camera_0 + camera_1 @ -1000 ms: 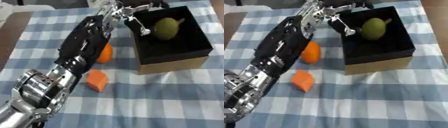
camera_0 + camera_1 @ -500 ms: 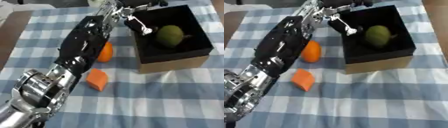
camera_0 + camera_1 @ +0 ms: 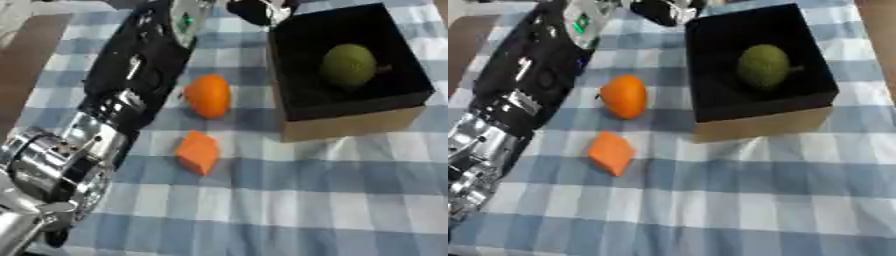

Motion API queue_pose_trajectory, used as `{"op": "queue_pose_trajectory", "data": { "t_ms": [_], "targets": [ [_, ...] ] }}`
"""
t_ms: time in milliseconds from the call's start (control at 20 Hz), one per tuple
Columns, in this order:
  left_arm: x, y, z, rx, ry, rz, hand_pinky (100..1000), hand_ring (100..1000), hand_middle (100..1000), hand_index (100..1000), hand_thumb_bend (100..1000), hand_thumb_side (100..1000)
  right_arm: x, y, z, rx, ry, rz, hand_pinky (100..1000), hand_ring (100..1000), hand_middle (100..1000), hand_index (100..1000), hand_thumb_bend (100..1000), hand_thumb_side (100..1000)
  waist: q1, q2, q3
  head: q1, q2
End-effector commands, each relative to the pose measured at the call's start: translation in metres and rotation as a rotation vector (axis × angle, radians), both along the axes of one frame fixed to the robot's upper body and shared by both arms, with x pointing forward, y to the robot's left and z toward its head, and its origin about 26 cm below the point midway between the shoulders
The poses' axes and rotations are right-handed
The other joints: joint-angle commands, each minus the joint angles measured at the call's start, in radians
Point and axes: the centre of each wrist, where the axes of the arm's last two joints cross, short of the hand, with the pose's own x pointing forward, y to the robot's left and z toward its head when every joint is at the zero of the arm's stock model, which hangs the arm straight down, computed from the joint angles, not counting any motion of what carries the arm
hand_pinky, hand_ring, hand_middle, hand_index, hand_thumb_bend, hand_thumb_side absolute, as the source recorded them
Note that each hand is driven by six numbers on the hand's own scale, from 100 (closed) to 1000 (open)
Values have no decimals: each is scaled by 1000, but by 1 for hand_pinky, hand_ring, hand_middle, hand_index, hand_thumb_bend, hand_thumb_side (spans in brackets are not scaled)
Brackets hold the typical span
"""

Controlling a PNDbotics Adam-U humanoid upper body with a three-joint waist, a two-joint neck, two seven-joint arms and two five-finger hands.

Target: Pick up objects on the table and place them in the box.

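Note:
A green round fruit [image 3: 348, 65] lies inside the black box [image 3: 350, 127], which has a cardboard outer wall and stands at the upper right. An orange fruit [image 3: 208, 95] rests on the checked cloth just left of the box. Below it lies an orange wedge-shaped piece [image 3: 198, 151]. My left arm [image 3: 131, 75] stretches from the lower left to the top edge. Its hand [image 3: 252, 10] sits beside the box's far left corner, cut off by the frame edge and holding nothing that I can see. My right hand shows in neither view.
A blue and white checked cloth [image 3: 289, 200] covers the table. A brown strip [image 3: 22, 55] runs beyond the cloth's left edge. My left forearm lies over the cloth's left side, close to the orange fruit.
The green fruit stayed in the box. My left hand drew back out of the box toward its far left corner.

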Motion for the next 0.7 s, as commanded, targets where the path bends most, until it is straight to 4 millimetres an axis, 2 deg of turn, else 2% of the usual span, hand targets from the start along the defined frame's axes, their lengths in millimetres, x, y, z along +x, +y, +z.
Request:
{"op": "queue_pose_trajectory", "data": {
  "t_ms": [50, 300, 500, 700],
  "targets": [
    [-3, 27, 19, 17, -23, 18, 873, 902, 850, 942, 180, 290, -2, -5, 8, -35, -17, -16, 924, 1000, 416, 901, 100, 470, 9, -45, 10, -23, 15],
    [1, 47, 2, 76, 30, 27, 870, 899, 846, 940, 197, 335, -3, -6, 6, -39, -13, -21, 924, 1000, 416, 901, 100, 470, 8, -52, 24, -36, 25],
    [2, 62, -15, 131, 81, 24, 872, 899, 845, 938, 213, 412, -4, -6, 5, -40, -11, -24, 924, 1000, 414, 902, 100, 470, 7, -52, 24, -43, 26],
    [1, 74, -24, 196, 139, 30, 872, 898, 843, 932, 279, 466, -4, -6, 5, -42, -11, -27, 925, 1000, 412, 902, 100, 470, 7, -49, 22, -46, 29]
  ]
}}
